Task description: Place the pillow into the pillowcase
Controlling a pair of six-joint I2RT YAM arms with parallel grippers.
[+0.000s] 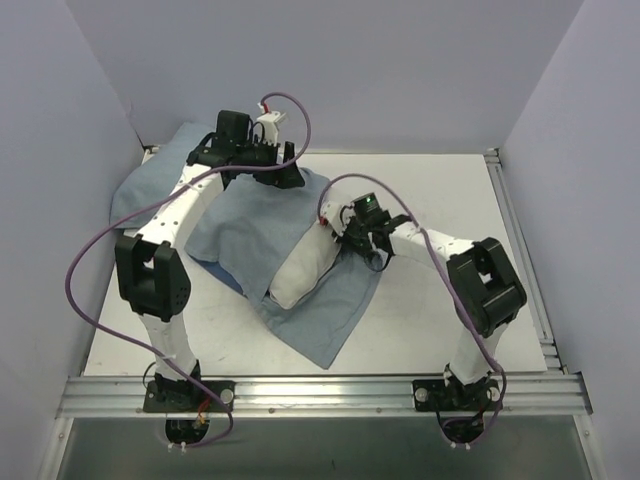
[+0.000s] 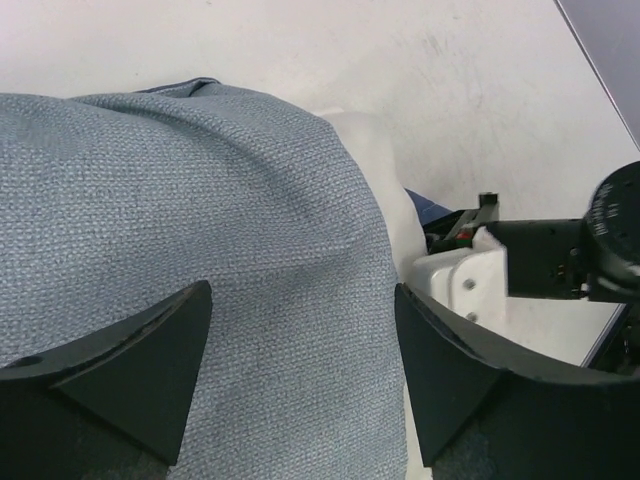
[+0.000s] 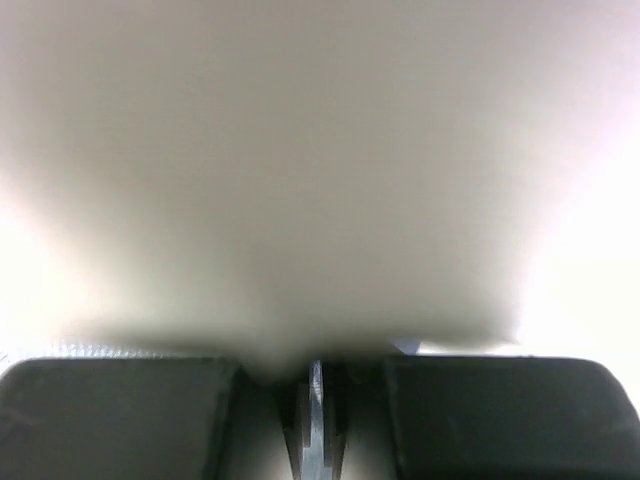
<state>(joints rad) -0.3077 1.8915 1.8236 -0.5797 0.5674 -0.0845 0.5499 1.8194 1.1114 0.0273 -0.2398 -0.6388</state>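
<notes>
The plump white rectangular pillow [image 1: 300,277], partly covered by the limp grey-blue fabric pillowcase [image 1: 245,235], is seen pinched between the pressed-together jaws of the right gripper [image 3: 315,368]. The left gripper [image 2: 300,340] is held spread, with pillowcase cloth between its jaws.

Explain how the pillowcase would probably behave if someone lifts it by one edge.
Probably floppy: the pillowcase drapes in soft folds over the pillow and sags onto the table. Likely light, since it lies thin and flat at its corners. Its coarse weave suggests it would not slip easily.
</notes>
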